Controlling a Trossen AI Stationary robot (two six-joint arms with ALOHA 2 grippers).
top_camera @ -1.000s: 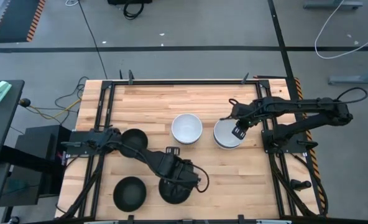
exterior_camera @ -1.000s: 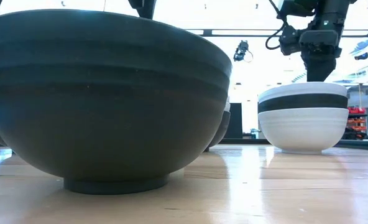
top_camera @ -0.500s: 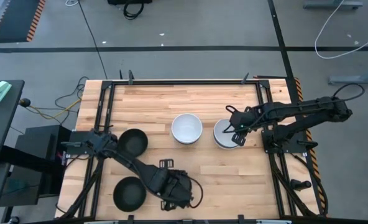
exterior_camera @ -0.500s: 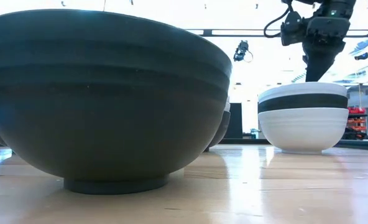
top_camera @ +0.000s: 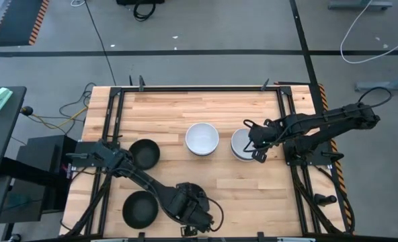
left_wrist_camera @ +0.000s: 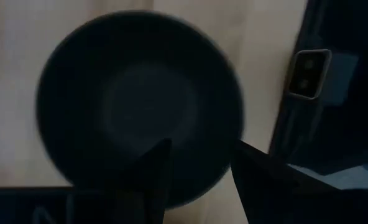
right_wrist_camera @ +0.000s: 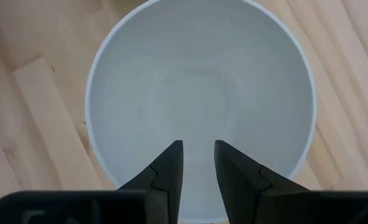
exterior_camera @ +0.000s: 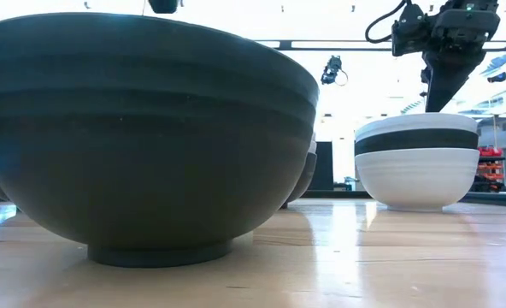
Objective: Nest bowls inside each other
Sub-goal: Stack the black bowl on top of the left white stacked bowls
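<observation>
A black bowl [left_wrist_camera: 140, 93] stands on its foot near the table's near edge, and it fills the low view [exterior_camera: 150, 128]. My left gripper [left_wrist_camera: 199, 149] hangs open above it, fingers pointing down over the rim, and hides it in the high view [top_camera: 193, 216]. At the right stands a nested stack [exterior_camera: 417, 158]: a white bowl, a black one, and a white one [right_wrist_camera: 199, 93] on top. My right gripper [right_wrist_camera: 198, 146] hovers over the stack [top_camera: 243, 144], its fingers a small gap apart with nothing between them.
A white bowl [top_camera: 202, 139] nested in a black one stands mid-table. Two more black bowls stand at the left, one [top_camera: 144, 153] by the left arm's base and one [top_camera: 140, 208] near the front edge. A small camera [left_wrist_camera: 308, 74] sits just beside the near black bowl.
My left gripper has gone toward the table's near edge and down, rolling as it went, and now covers the near black bowl in the high view. My right gripper has swung a little toward the near edge above the stack. No bowl has moved.
</observation>
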